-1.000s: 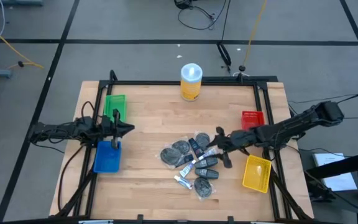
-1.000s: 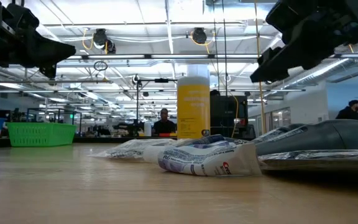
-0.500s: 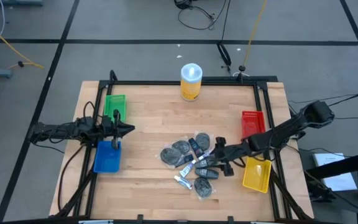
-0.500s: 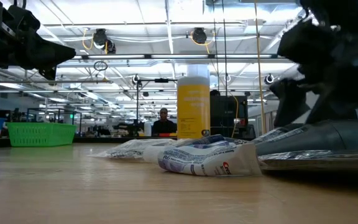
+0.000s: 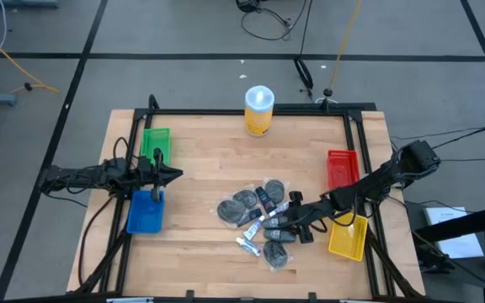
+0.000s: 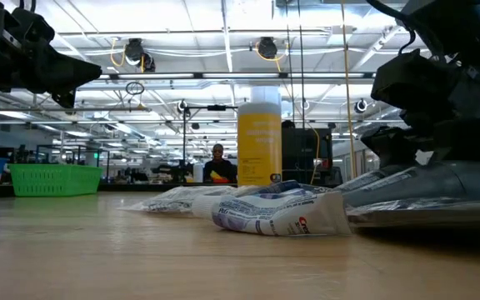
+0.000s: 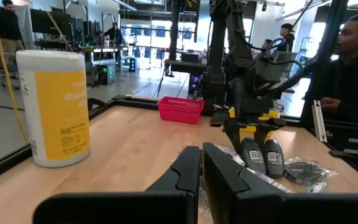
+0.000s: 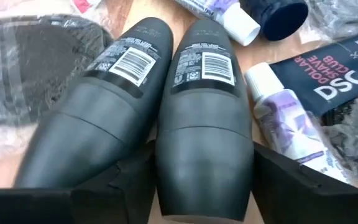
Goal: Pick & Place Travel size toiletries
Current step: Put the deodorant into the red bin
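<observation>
Toiletries [image 5: 259, 220] piled mid-table. Right gripper [image 5: 291, 224] down on pile, fingers apart astride one dark bottle [image 8: 204, 112]. Left gripper [image 5: 175, 175] closed, above blue bin [image 5: 144, 212].

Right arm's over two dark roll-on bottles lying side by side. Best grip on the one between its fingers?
Take the dark bottle across its wide rounded body, below the barcode label, coming down from above with the right gripper. It lies flat and touches its twin, so one finger has to wedge into that seam; the other side has room.
</observation>
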`<act>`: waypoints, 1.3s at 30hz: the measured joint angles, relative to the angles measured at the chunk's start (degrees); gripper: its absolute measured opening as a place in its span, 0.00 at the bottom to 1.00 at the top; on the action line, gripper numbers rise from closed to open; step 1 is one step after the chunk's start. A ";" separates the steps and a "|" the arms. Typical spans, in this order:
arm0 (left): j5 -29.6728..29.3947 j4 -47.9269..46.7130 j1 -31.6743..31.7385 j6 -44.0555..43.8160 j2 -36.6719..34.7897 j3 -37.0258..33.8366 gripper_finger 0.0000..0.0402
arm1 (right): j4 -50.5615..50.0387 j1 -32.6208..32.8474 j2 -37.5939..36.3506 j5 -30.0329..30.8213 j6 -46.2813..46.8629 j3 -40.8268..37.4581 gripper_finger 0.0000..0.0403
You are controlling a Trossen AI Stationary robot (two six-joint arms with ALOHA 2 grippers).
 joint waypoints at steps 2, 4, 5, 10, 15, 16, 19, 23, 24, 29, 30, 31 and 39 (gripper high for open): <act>-0.02 -0.02 -0.01 -0.14 -0.02 0.00 0.05 | -0.10 0.00 -0.03 0.08 1.83 0.00 0.49; 0.00 -0.04 0.00 -0.34 -0.02 0.00 0.05 | -0.49 0.00 -0.84 0.01 3.64 -0.01 0.48; -0.02 -0.06 -0.01 -0.39 -0.02 0.00 0.05 | -0.64 0.00 -1.49 0.02 4.62 -0.02 0.48; -0.02 -0.12 -0.04 -0.53 0.00 0.00 0.05 | -0.82 0.04 -6.19 0.04 9.17 -0.02 0.50; 0.00 -0.14 -0.04 -0.65 -0.02 0.00 0.05 | -4.52 1.43 -14.01 4.49 12.32 -0.02 0.49; 0.00 -0.16 -0.04 -0.65 -0.01 0.00 0.05 | -6.54 1.99 -15.87 6.67 13.28 -0.02 0.49; 0.00 -0.17 -0.04 -0.66 -0.02 0.00 0.05 | -13.65 3.67 -21.97 14.93 17.12 -0.02 0.49; 0.02 -0.18 -0.04 -0.62 -0.02 0.00 0.05 | -25.13 5.46 -30.08 24.63 24.74 -0.02 0.49; 0.02 -0.18 -0.04 -0.61 -0.01 0.00 0.05 | -28.52 5.69 -31.99 26.42 26.73 -0.02 0.49; 0.02 -0.18 -0.04 -0.66 -0.02 0.00 0.05 | -44.16 5.13 -40.11 34.32 38.43 -0.02 0.49; 0.02 -0.18 -0.04 -0.68 -0.01 0.00 0.05 | -47.04 4.75 -41.45 34.92 41.15 -0.02 0.49; 0.02 -0.18 -0.04 -0.72 -0.02 0.00 0.05 | -49.83 4.40 -42.70 34.87 44.00 0.01 0.49; 0.04 -0.19 -0.04 -1.53 -0.01 -0.02 0.05 | -82.63 3.08 -46.05 30.12 66.56 6.37 0.49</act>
